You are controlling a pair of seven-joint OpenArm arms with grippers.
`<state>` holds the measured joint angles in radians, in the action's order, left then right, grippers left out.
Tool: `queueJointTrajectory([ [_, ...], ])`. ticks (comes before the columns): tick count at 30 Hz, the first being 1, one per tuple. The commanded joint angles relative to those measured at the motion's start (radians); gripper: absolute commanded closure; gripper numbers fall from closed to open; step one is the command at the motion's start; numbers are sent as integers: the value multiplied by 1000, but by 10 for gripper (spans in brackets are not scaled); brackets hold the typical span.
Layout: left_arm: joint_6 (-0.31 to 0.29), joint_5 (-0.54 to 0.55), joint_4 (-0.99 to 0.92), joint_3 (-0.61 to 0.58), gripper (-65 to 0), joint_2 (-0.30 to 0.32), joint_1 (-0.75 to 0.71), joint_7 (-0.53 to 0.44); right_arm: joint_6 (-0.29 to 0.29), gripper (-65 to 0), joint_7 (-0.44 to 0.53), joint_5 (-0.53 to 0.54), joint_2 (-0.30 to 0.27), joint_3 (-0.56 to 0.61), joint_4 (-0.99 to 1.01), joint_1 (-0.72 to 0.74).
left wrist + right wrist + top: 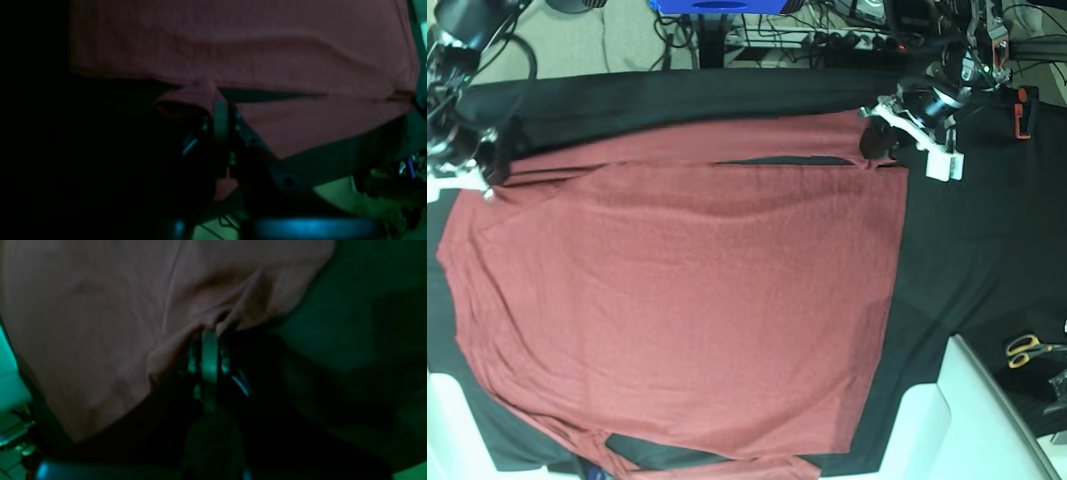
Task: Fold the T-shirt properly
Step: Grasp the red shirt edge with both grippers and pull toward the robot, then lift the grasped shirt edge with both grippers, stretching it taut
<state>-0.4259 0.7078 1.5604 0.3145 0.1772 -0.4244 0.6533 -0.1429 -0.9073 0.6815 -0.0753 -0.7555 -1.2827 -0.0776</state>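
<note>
Currently the T-shirt (687,300) lies spread flat over the black cloth (967,260) and fills most of the base view, from the left edge to right of centre. A sleeve band runs along its upper edge, with a thin dark slit between band and body near upper centre. Near the bottom edge, another strip of red fabric shows, partly folded under.

Left gripper (874,142), upper right of the base view: jaws together, clamped on the shirt's upper right corner. In the left wrist view the left gripper (221,100) pinches a small raised tuck of red fabric at frame centre; the shirt (240,50) fills the upper half there (picture is dark, fine detail unreadable).

Right gripper (489,170), upper left of the base view: sits at the shirt's upper left corner. In the right wrist view the right gripper (210,335) has its jaws closed on a bunched fold, creases radiating from the pinch; the shirt (86,326) covers the upper left of that frame.

Scissors (1027,348) with yellow handles lie at the right edge, well apart from the shirt.
</note>
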Motion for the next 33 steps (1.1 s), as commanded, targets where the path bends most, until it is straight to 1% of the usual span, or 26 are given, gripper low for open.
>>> queueJointTrajectory([
  [1, -11, 17, 16, 7, 0, 8, 11, -13, 7, -2, 1, 13, -28, 0, -16, 17],
  [3, -11, 17, 16, 8, 0, 8, 26, 7, 33, -2, -25, 13, -44, 41, -12, 42],
  [5, -9, 17, 16, 8, 0, 6, 40, 21, 82, -2, -28, 16, -59, 81, -13, 46],
  [7, -9, 17, 16, 8, 0, 6, 52, 30, 124, -2, -29, 16, -62, 103, -12, 63],
  [9, -9, 19, 21, 8, 0, 6, 54, 46, 151, -2, -32, 17, -62, 109, -13, 69],
  [13, -9, 19, 30, 8, 0, 6, 55, 75, 162, -2, -72, 14, -62, 110, -16, 95],
  [17, -9, 19, 31, 8, 0, 6, 75, 78, 213, -2, -111, 14, -64, 110, -16, 137],
  [20, -9, 20, 31, 10, 0, -6, 95, 79, 228, -2, -126, 14, -64, 130, -15, 163],
  [22, -9, 20, 31, 30, 0, -8, 112, 116, 239, -2, -125, 14, -64, 152, -12, 177],
  [24, -9, 20, 25, 67, 0, -32, 149, 173, 274, -2, -118, 14, -64, 172, -10, 184],
  [25, -9, 20, 24, 91, 0, -44, 163, 190, 282, -2, -118, 14, -64, 176, -10, 192],
  [27, -9, 20, 24, 131, 0, -57, 192, 219, 286, -2, -117, 14, -64, 189, -1, 203],
  [30, -9, 17, 22, 154, 0, -61, 235, 257, 288, -2, -117, 14, -65, 189, 39, 230],
  [33, -9, 13, 19, 153, 0, -61, 270, 264, 288, -2, -114, 14, -94, 189, 100, 259],
])
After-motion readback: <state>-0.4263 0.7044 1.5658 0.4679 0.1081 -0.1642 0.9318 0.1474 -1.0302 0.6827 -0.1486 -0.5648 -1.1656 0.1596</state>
